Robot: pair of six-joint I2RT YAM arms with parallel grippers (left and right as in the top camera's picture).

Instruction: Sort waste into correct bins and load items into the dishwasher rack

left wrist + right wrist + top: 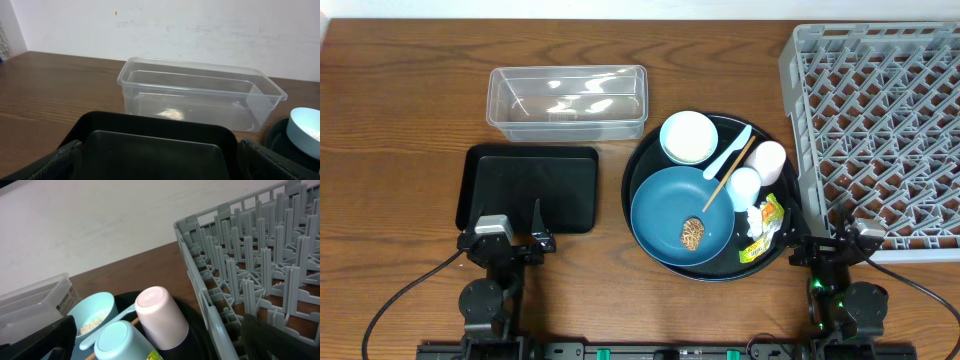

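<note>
A blue plate point(670, 205) with a brown food lump point(692, 234) lies in the round black tray point(642, 150). Beside it are a pale blue bowl point(687, 137) holding rice grains point(92, 323), a light blue spoon point(728, 155), a wooden stick point(725, 178), two cups point(767, 160) point(745, 185), a yellow-green wrapper point(762, 238) and a white wad point(754, 216). The cups stand upside down in the right wrist view, one pink point(160, 315), one blue point(117, 342). My left gripper point(510, 222) is open over the near edge of the shallow black tray point(530, 180). My right gripper point(825, 240) is open and empty between the round tray and the grey rack point(880, 120).
The clear tub point(565, 100) stands behind the shallow black tray and shows empty in the left wrist view point(200, 95). The rack's wall point(200, 275) rises close on the right of my right gripper point(160, 350). Bare wood lies at the far left.
</note>
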